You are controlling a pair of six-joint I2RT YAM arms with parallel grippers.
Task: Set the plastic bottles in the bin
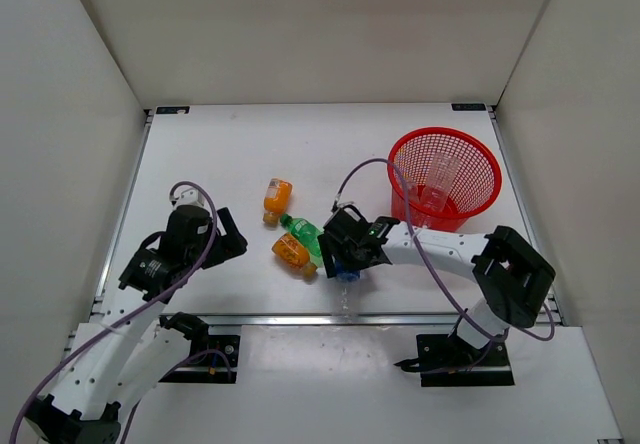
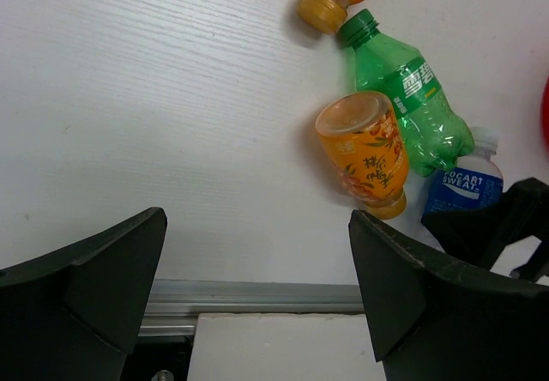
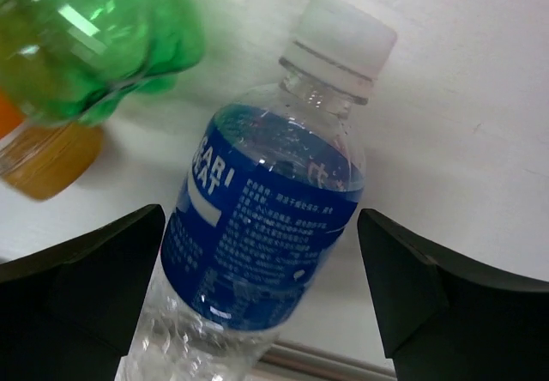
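The red mesh bin [image 1: 478, 154] stands at the back right with a clear bottle [image 1: 438, 186] lying in it. On the table lie two orange bottles [image 1: 277, 197] [image 1: 290, 252] and a green bottle [image 1: 304, 234]. My right gripper [image 1: 349, 260] is open, its fingers either side of the clear bottle with a blue label [image 3: 266, 226], which lies at the table's near edge. My left gripper [image 1: 226, 236] is open and empty, left of the bottles. The left wrist view shows an orange bottle [image 2: 369, 154], the green bottle [image 2: 412, 106] and the blue-label bottle [image 2: 463, 192].
The metal rail of the table's near edge [image 2: 257, 297] runs just under my left fingers [image 2: 103, 269]. White walls enclose the table on three sides. The right arm's purple cable [image 1: 400, 189] arcs in front of the bin.
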